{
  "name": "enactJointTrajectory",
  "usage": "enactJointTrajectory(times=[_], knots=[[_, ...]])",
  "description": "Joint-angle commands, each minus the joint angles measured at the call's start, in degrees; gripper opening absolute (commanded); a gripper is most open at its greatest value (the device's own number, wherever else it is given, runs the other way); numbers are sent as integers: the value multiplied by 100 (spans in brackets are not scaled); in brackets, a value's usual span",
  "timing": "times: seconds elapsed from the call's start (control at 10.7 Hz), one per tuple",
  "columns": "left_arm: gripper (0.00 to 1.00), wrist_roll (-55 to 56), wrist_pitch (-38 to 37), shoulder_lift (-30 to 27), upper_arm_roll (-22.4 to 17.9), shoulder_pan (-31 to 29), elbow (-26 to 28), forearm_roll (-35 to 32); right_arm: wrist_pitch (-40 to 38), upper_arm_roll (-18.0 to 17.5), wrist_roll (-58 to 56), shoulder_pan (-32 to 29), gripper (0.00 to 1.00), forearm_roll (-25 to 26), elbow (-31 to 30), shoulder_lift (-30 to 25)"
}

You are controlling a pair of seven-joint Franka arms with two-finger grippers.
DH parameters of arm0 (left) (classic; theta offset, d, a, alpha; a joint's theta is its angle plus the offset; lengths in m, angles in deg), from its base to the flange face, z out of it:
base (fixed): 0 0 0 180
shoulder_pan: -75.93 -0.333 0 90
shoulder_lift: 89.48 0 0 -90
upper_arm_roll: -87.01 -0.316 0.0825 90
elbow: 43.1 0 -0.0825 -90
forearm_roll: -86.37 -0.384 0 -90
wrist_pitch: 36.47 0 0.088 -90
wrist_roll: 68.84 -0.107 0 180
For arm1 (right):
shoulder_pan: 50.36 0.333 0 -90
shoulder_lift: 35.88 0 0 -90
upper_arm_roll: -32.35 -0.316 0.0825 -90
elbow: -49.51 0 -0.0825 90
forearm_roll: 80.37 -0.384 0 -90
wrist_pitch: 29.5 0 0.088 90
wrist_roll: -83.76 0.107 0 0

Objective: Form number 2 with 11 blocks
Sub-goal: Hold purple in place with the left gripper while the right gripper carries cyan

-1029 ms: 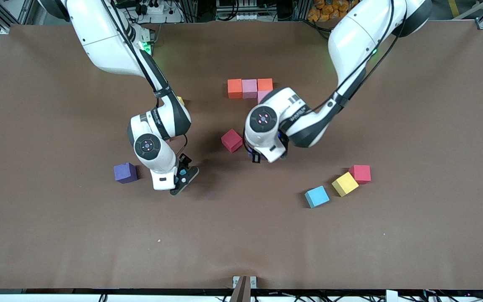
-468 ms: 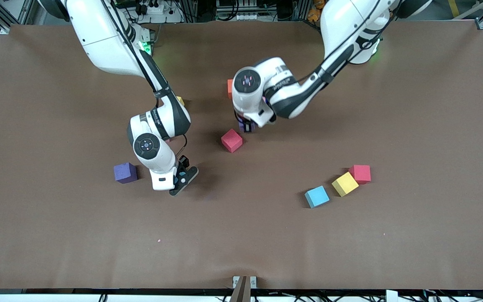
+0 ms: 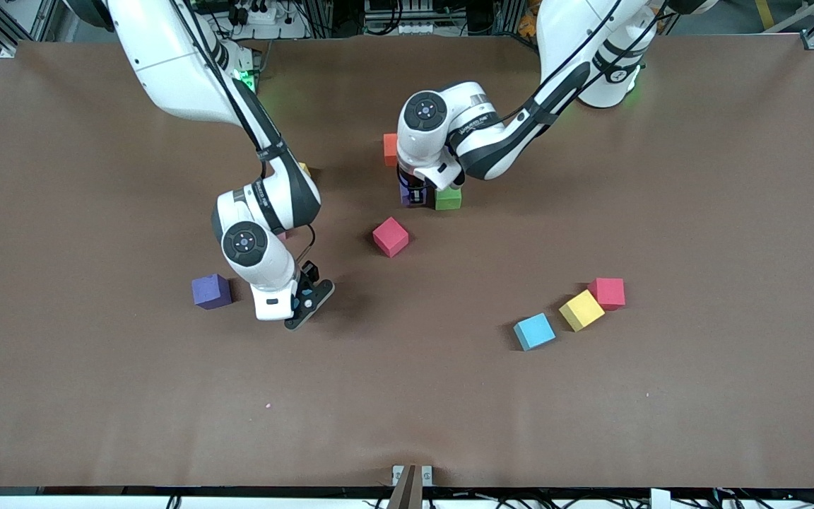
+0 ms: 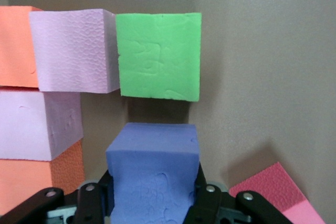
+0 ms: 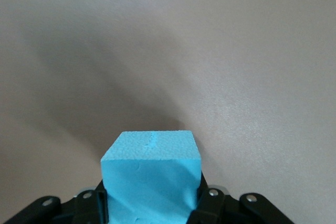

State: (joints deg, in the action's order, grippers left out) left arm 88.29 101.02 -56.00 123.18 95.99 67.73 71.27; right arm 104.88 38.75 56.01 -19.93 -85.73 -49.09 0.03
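In the middle of the table, farther from the front camera than the loose dark pink block [image 3: 390, 236], the number 2 [image 3: 389, 150] is growing. A moment ago the left gripper [image 3: 414, 196] was over bare table near that dark pink block. Now it has come up to the number, and its fingers are squeezed tight on a purple block [image 4: 152, 174]. The purple block is just beside the green block [image 3: 448, 199], toward the right arm's end of the table. I think that is its spot, so letting go comes next. I cannot tell if it sits on the table yet.

The right gripper [image 3: 306, 302] was wide apart a moment ago. Now it has pinched shut on a light blue block [image 5: 151, 169], low over the table near a second purple block [image 3: 211, 290]. That one looks ready to go next.

So far the number has an orange, pink and orange row, a pink block under one end, then the green one. All are soft little cubes that touch side to side. With the purple block that makes six, so about half is built.

A blue block [image 3: 534, 331], a yellow block [image 3: 581, 309] and a red block [image 3: 607, 293] wait nearer the front camera.
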Motion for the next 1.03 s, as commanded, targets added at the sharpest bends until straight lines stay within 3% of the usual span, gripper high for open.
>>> enactJointTrajectory(times=[0.0, 0.47, 0.94], knots=[[7, 582, 119, -114, 14, -37, 158, 16, -550, -51, -203, 190, 44, 8, -115, -460], [7, 591, 286, 44, -13, 16, 167, -115, -1632, -51, -1512, 480, 44, 17, -255, -1085], [7, 600, 286, 158, -39, 16, 229, -282, -1441, -42, -1620, 946, 45, 61, -1440, -1928]])
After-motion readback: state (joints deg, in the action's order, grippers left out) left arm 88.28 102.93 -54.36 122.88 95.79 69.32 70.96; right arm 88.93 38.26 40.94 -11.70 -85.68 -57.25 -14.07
